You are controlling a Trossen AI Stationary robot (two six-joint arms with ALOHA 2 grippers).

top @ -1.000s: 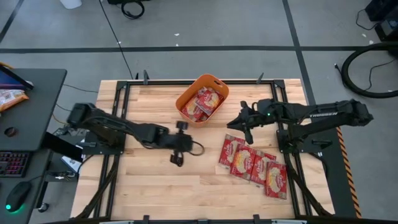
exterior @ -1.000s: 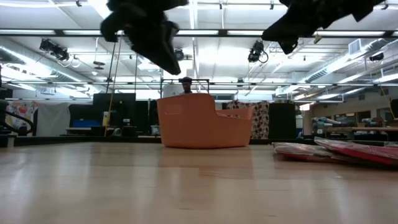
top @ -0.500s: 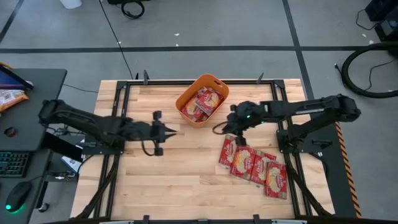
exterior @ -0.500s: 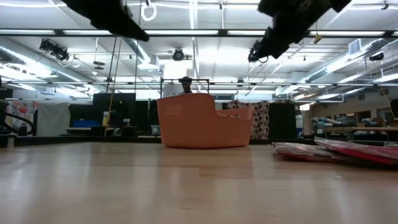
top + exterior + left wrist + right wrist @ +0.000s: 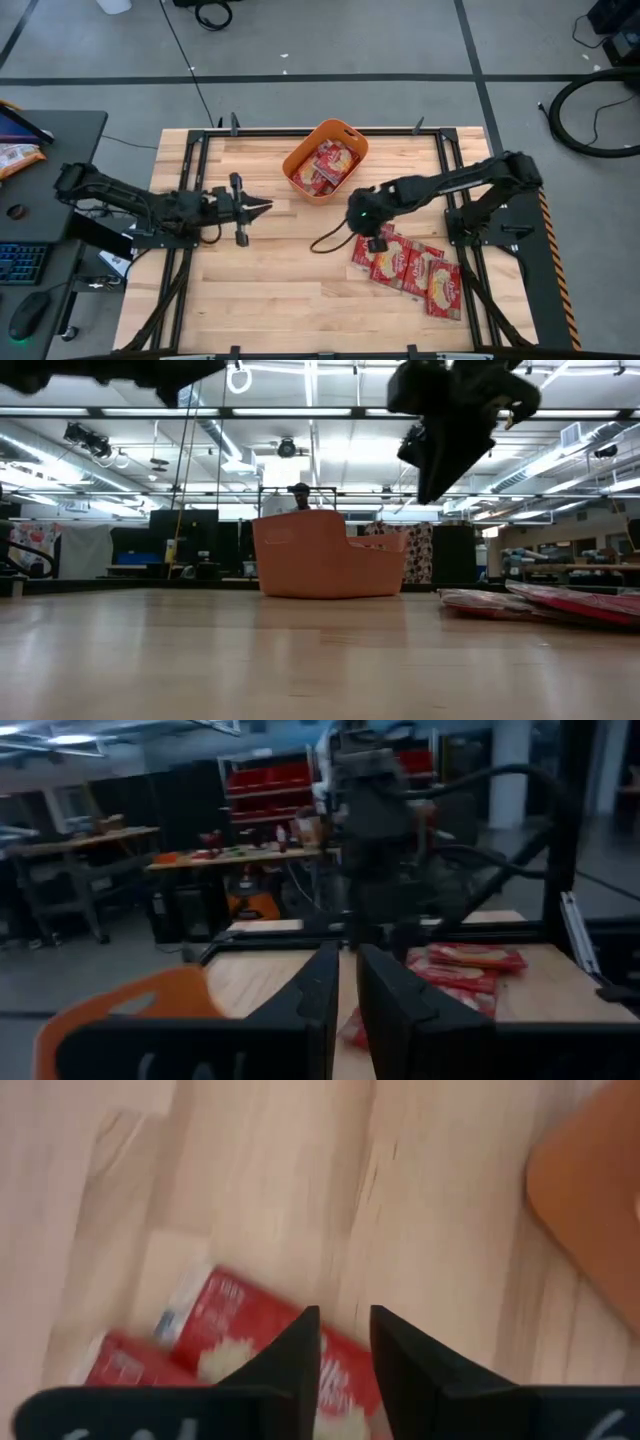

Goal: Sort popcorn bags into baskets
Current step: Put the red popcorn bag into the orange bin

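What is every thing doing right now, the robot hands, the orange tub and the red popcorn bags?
Left gripper: fingers nearly together, empty, held above the bare wood left of the tub.
Right gripper: fingers nearly together, empty, pointing down over the nearest loose bag.
Orange tub: upright, open-topped, red bags inside.
Bags in the tub: piled loosely.
Loose popcorn bags: lying flat on the table, overlapping in a row.
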